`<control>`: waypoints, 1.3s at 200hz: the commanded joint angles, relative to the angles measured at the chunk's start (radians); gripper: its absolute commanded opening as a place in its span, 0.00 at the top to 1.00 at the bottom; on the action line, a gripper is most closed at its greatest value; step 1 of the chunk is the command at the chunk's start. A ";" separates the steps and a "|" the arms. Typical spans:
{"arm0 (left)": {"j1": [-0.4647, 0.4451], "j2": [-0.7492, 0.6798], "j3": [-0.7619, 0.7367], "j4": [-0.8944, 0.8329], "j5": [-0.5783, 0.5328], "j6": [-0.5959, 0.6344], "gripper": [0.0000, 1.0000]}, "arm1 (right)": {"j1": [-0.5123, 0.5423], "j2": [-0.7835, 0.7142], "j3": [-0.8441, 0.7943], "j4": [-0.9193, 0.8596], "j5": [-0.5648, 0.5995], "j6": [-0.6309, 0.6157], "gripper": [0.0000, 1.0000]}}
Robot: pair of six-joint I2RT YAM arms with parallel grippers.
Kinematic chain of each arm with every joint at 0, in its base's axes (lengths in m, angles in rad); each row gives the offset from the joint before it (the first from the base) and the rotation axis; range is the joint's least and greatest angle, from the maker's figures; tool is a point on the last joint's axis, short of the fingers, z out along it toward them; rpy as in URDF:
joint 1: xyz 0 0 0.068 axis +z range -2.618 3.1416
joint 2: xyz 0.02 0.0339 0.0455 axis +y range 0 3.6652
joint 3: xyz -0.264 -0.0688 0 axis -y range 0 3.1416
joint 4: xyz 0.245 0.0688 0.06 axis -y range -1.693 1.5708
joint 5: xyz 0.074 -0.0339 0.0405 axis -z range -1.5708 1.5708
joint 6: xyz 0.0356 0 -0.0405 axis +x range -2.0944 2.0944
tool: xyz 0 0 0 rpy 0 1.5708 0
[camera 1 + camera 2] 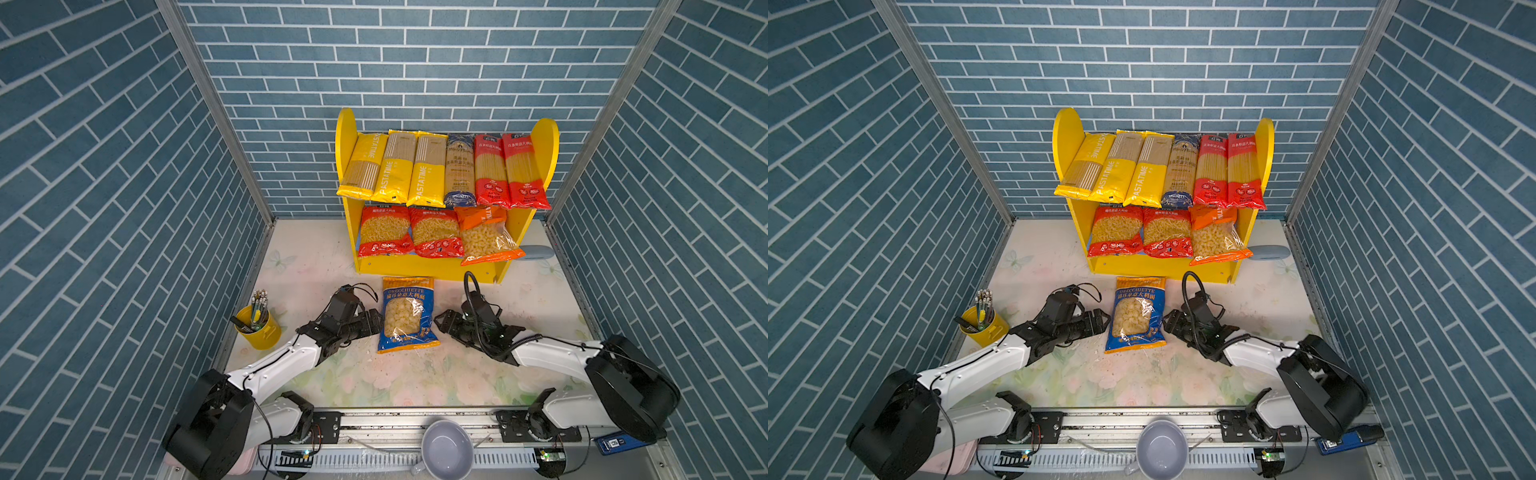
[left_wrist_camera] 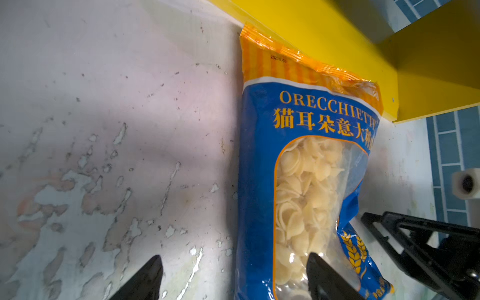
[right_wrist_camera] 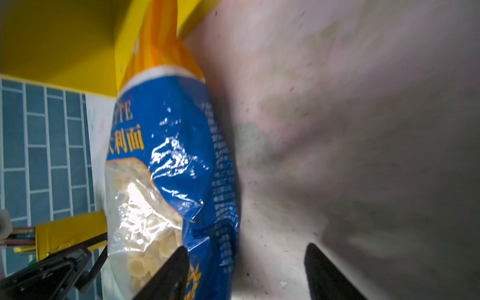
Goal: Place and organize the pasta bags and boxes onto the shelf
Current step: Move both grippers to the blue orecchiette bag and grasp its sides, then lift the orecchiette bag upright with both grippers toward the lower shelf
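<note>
Blue-brick walls [image 1: 124, 166] are set round a floral bench [image 1: 316, 266]; the orecchiette bag [image 1: 407, 316] is laid flat just before the shelf [image 1: 428, 266], long axis towards it. Each long edge is straddled by open, empty jaws: left arm [image 1: 282, 357], right arm [image 1: 552, 353], equally near.

Pen cup: you see a yellow cup [image 1: 266, 332] at the table's left edge, holding pens [image 1: 259, 303].
Bowl: a grey bowl [image 1: 446, 453] sits at the front middle, beyond the table edge.
Table cover [image 1: 374, 374]: pale with flowers, and worn.
Walls [image 1: 374, 62]: blue brick pattern on three sides.
Pale blue object [image 1: 539, 252]: far right, near the wall; you cannot tell what it is.
</note>
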 commanded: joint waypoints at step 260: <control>-0.005 0.163 -0.066 0.441 0.141 -0.135 0.46 | 0.044 0.297 -0.031 0.831 -0.026 0.180 0.85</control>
